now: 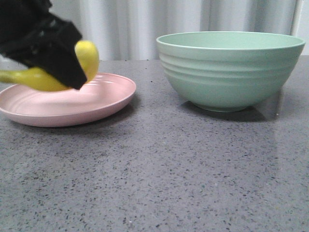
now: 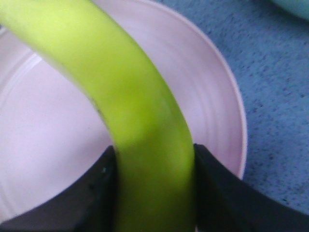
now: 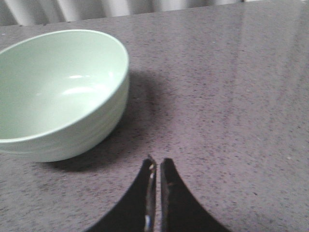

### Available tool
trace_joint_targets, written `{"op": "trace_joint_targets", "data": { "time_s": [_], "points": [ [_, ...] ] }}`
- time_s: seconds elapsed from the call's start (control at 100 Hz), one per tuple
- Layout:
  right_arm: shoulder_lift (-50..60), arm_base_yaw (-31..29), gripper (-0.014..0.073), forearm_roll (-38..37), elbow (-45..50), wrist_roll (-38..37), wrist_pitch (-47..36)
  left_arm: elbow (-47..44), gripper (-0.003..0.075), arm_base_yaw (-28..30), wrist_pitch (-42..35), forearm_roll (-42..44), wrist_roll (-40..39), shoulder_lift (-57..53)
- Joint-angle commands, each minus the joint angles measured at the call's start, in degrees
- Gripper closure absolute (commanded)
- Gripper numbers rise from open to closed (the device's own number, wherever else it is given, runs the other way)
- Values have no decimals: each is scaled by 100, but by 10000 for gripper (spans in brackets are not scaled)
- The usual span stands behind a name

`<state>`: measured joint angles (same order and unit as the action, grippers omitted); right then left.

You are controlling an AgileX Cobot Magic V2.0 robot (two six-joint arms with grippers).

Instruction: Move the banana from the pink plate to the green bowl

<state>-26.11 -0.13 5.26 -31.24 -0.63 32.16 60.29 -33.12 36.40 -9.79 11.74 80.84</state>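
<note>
My left gripper (image 1: 58, 67) is shut on the yellow banana (image 1: 87, 58) and holds it just above the pink plate (image 1: 96, 104) at the left of the counter. In the left wrist view the banana (image 2: 125, 106) runs between the two black fingers (image 2: 91, 193), with the plate (image 2: 212, 111) below it. The green bowl (image 1: 231, 72) stands to the right, empty in the right wrist view (image 3: 58, 92). My right gripper (image 3: 157, 162) is shut and empty over the counter beside the bowl; it does not show in the front view.
The grey speckled counter (image 1: 159, 179) stretches in front of the plate and bowl. A pale curtain (image 1: 145, 24) hangs behind them.
</note>
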Motion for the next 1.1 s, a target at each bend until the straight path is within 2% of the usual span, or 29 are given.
{"op": "trace_joint_targets", "data": {
  "time_s": [0.0,0.07,0.19,0.28,0.54,0.77,1.0,1.09],
  "points": [
    [-317,225,607,190,-557,63,28,289,739,-201,-146,-43,147,-383],
    [-599,448,505,442,-875,95,214,303,739,-432,-135,-56,216,-546],
    [-1129,850,270,1003,-1398,95,342,341,739,-991,-121,-56,216,-758],
    [-1656,1114,179,1361,-1824,95,378,358,739,-1348,-170,-56,216,-816],
    [-3266,1696,175,1911,-2907,95,378,368,739,-2217,-541,-65,216,-825],
    [-4425,2048,175,2366,-3686,95,385,368,739,-2273,-587,-65,216,-825],
    [-5036,2065,178,2644,-4064,95,405,368,739,-2273,-587,-65,216,-825],
    [-5089,2065,253,2644,-4064,95,448,368,738,-2273,-587,-65,216,-825]
  ]
}}
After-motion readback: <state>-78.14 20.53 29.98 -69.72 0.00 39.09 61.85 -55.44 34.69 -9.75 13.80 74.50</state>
